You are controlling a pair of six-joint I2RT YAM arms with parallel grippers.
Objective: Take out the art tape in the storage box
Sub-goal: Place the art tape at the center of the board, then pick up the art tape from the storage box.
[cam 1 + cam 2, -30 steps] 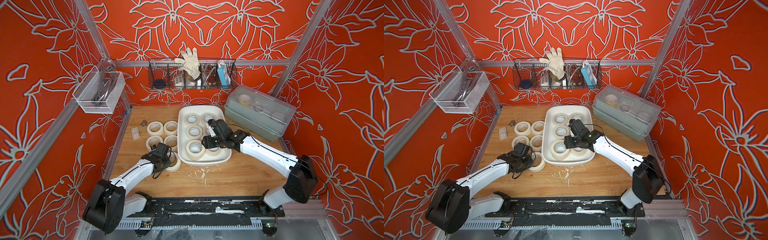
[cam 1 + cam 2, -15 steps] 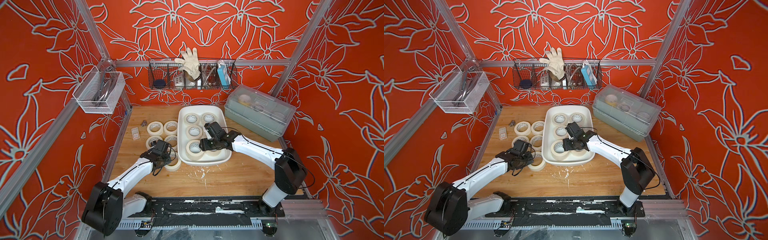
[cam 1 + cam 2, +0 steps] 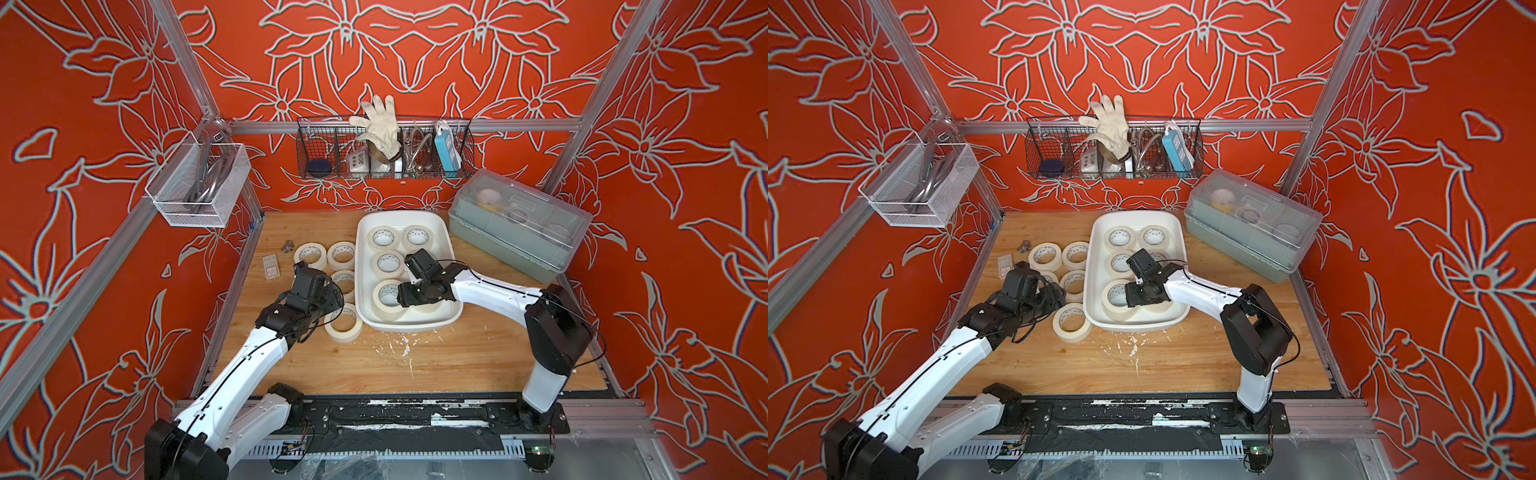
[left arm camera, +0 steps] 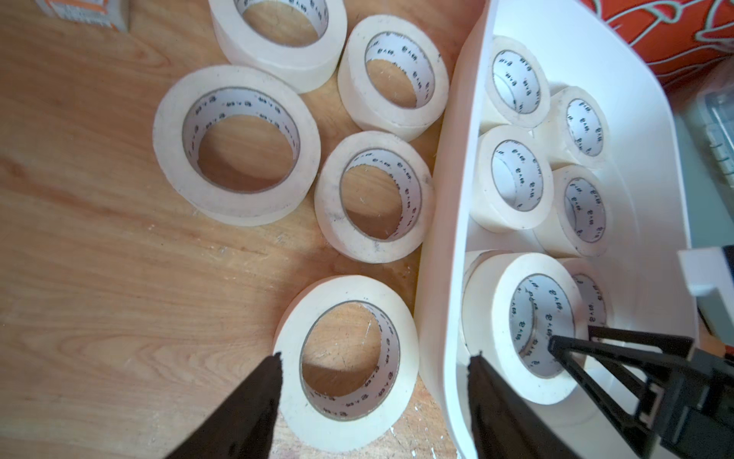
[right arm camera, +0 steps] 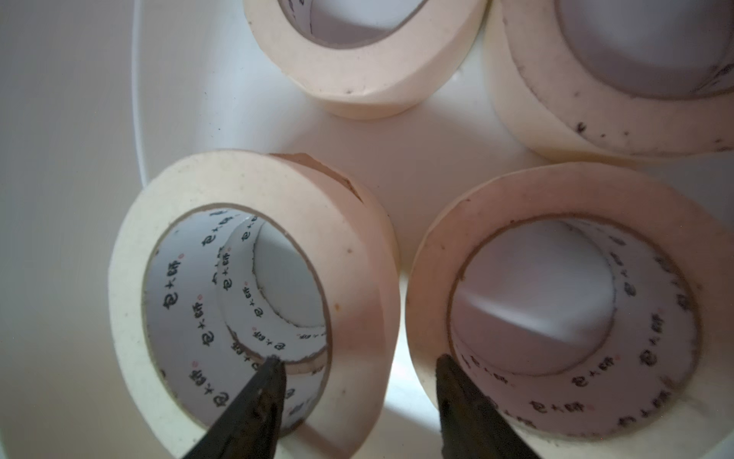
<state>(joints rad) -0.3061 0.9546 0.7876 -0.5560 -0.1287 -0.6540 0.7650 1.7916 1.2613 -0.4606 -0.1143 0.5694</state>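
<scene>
Red walls (image 3: 415,50) printed with pale flowers close in a wooden surface (image 3: 457,357). A black wire basket (image 3: 316,145) with a white glove (image 3: 380,124) hangs on the back wall, and a grey-green lidded box (image 3: 519,237) stands at the far right. Near the middle sits the white storage box (image 3: 415,326), lidless, with several rolls of art tape (image 3: 383,237) lying flat inside, one of them stacked on another at the near end (image 3: 379,307). Five more rolls lie flat on the surface just left of the box, as the left wrist view shows; the nearest one (image 4: 349,289) is just beside the box wall. The left gripper (image 4: 375,357) hangs over that roll with its fingers (image 4: 270,381) wide apart, one at the roll's outer edge and the other over the box wall, gripping nothing. The right gripper (image 5: 357,359) reaches into the near end of the box, its jaws apart and straddling the wall of the stacked top roll (image 5: 131,298): one finger is inside the core, the other outside between two rolls, with a gap showing on each side.
</scene>
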